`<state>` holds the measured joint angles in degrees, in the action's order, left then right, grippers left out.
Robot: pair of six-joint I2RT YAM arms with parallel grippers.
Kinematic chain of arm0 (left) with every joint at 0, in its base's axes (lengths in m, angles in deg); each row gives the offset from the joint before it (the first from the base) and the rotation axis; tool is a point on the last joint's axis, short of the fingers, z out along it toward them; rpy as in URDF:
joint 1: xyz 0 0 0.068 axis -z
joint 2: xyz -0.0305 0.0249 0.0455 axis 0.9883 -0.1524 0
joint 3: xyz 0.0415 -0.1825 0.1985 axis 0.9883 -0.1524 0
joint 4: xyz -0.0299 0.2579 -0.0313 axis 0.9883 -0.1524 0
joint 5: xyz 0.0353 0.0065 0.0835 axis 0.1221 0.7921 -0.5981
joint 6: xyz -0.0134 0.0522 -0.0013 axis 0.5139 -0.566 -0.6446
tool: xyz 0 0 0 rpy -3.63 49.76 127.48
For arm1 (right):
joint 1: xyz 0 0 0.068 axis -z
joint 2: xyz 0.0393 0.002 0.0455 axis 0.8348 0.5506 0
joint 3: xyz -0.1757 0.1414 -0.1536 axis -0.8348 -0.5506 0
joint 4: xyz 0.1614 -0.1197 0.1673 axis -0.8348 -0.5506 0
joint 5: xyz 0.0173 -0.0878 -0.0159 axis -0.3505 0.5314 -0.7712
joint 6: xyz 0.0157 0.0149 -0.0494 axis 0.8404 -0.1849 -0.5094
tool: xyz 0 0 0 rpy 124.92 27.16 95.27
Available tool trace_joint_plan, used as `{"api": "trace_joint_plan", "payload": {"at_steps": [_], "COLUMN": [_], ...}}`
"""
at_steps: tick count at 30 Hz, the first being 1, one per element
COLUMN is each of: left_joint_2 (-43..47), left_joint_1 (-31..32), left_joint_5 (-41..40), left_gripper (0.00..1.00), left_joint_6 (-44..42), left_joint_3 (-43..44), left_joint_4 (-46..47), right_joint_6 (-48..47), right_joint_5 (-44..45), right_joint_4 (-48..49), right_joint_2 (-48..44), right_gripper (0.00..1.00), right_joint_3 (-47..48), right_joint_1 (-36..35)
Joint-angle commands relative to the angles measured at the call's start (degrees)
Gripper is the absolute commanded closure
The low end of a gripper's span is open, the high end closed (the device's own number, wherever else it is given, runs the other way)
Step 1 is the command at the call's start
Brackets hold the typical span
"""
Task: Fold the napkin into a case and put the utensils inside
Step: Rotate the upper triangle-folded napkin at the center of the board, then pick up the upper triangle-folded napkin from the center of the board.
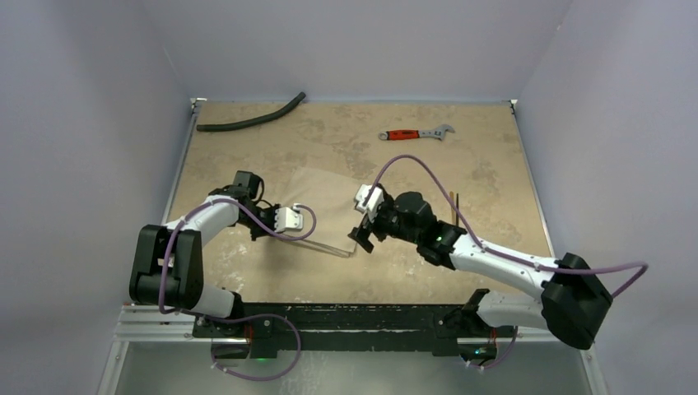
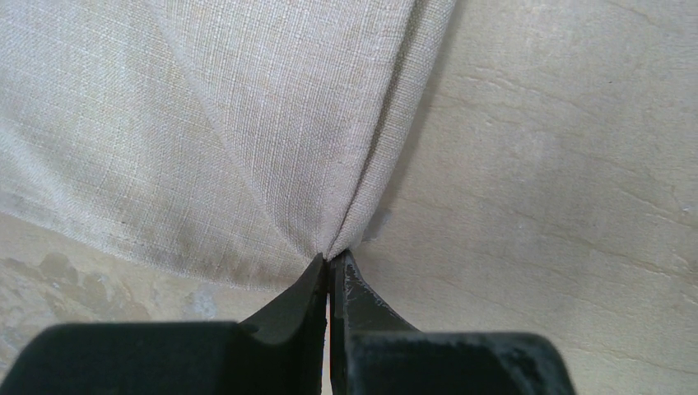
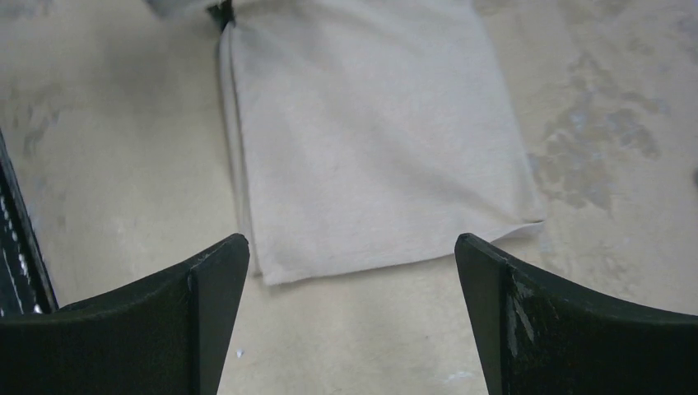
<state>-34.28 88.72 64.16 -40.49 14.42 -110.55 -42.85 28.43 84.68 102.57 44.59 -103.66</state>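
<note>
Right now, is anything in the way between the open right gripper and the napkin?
Nothing visible. The right gripper hangs open just over the napkin at the edge nearest it, with only bare table below that edge. The left gripper pinches a corner at the cloth's far end, clear of that edge.

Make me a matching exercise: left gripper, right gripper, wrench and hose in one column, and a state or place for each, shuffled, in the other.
1. left gripper
2. right gripper
3. wrench
4. hose

A. far left corner of the table
B. jaws wide open
C. pinched shut on a corner of the napkin
D. far side, right of centre

Pairs: 1-C, 2-B, 3-D, 4-A
</note>
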Motion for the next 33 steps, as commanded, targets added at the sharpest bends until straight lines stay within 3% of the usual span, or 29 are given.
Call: {"api": "trace_joint_plan", "payload": {"at_steps": [1, 14, 24, 33], "left_joint_2": [-1.58, -2.25, -1.96, -2.12], "left_joint_1": [-0.53, -0.74, -2.16, -5.37], "left_joint_5": [3.54, 1.92, 1.53, 0.30], "left_gripper": [1.00, 1.00, 1.00, 1.00], "left_joint_6": [-0.04, -0.17, -1.08, -3.06], "left_joint_3": [2.01, 2.04, 1.50, 1.71], "left_joint_4": [-3.29, -2.35, -2.07, -3.17], "right_joint_6": [-6.23, -10.70, -9.95, -10.42], "right_joint_5": [-2.31, 3.34, 6.83, 9.29], "right_joint_4": [-0.39, 0.96, 3.58, 1.07], "right_joint_2": [3.05, 17.67, 24.06, 28.29], "right_gripper": [0.02, 0.02, 0.08, 0.19], "right_joint_3": [-0.76, 3.21, 5.57, 8.45], "right_joint_1": [-4.09, -11.16, -12.08, -13.79]}}
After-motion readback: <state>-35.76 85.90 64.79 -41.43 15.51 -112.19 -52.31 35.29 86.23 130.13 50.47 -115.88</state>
